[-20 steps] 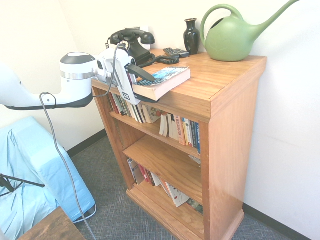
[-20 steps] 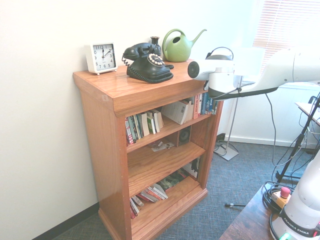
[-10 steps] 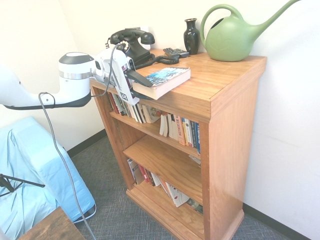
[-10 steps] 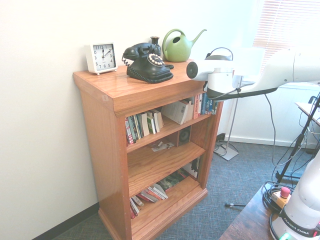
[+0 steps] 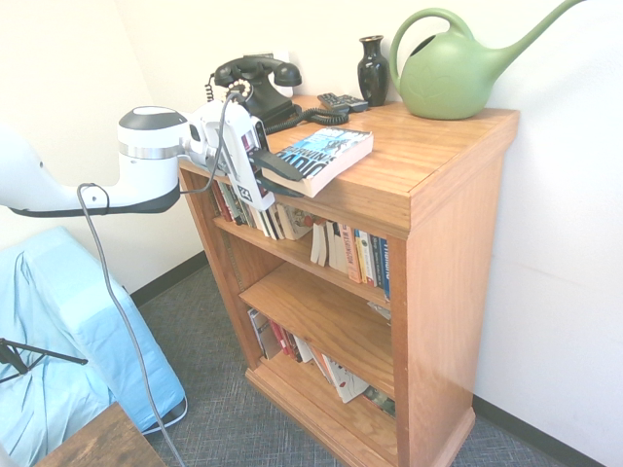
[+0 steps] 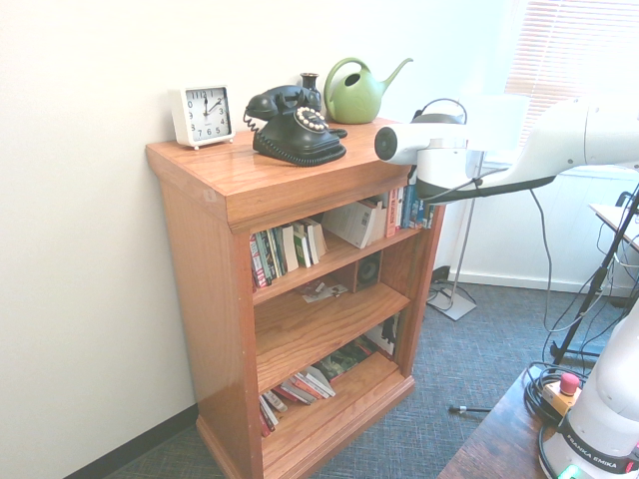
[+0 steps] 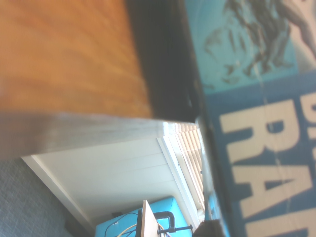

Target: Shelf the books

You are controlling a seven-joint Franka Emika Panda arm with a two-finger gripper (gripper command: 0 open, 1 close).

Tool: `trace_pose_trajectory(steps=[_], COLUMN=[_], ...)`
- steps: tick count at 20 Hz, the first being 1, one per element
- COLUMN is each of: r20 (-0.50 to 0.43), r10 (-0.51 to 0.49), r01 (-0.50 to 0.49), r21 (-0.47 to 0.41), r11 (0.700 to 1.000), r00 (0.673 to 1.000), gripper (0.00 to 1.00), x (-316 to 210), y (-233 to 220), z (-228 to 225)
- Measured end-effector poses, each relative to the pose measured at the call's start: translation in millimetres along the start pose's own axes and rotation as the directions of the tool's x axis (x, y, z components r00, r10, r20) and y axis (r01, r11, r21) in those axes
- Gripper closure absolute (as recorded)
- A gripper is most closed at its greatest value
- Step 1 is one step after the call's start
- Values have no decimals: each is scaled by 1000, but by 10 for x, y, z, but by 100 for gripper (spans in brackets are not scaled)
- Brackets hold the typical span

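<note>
The dark fingers (image 5: pixel 278 166) pinch the overhanging edge of the thick blue-and-black paperback (image 5: pixel 326 148), atop the honey-coloured wooden bookcase (image 5: pixel 443 204); the overhang presumably admits one finger beneath, permitting a grip across its thickness.

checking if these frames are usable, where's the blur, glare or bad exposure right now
Wrist view: bookcase edge soft and out of focus, paperback's cover letters slightly soft; second exterior view: window blinds washed out; first exterior view: wall pale and bright, paperback's title readable only in part.
</note>
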State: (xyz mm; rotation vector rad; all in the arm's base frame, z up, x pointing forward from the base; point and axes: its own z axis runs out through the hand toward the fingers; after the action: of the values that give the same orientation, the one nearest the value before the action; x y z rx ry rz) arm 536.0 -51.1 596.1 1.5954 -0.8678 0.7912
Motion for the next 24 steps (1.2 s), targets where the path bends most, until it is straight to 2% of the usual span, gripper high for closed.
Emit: trace_pose_trajectory(steps=[5, 11, 16, 20, 24], r20=[-4, 76, 202, 316, 394], r10=[54, 138, 183, 170, 145], r01=[-54, -150, -234, -282, -312], r21=[65, 194, 266, 352, 403], r11=[996, 970, 935, 892, 860], r00=[999, 988, 962, 933, 907], gripper=[100, 100, 100, 100, 100], x=[15, -93, -360, -674, -1045], y=[69, 743, 1333, 1667, 1842], z=[3, -121, -154, -362, -543])
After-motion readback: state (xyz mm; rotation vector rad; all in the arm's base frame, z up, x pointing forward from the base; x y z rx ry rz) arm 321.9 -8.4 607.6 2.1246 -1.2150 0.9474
